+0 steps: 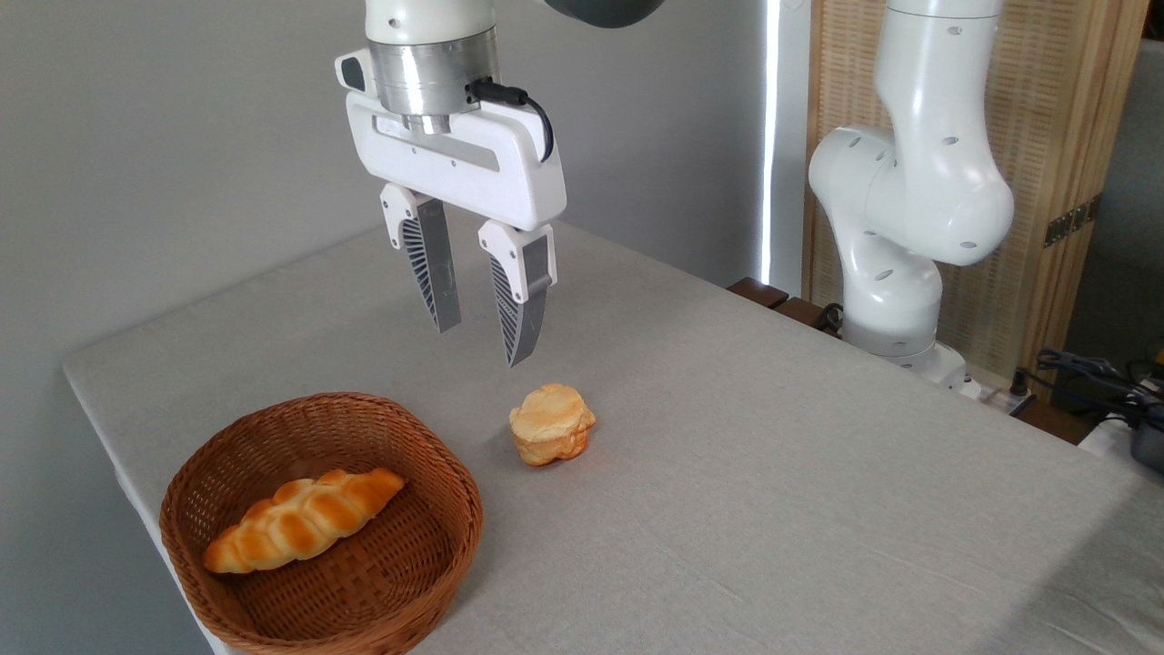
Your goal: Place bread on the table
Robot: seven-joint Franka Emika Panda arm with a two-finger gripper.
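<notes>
bread (pixel 303 520) in basket (pixel 436 473) | bun (pixel 551 423) right of basket, on table (pixel 773 455)

Brown wicker basket (pixel 400 582), round, open-topped, sits at lower left. Small round bun (pixel 552 423) with pale top and orange sides lies just right of the basket and slightly behind it, apart from the rim. Woven bamboo screen (pixel 1055 173) stands far right of the basket, well behind it. Dark cables (pixel 1087 368) lie below the screen. Plain grey wall (pixel 182 136) rises behind the basket.

Golden-orange braided bread (pixel 303 519), brown woven basket (pixel 273 435), grey table (pixel 773 473).
</notes>
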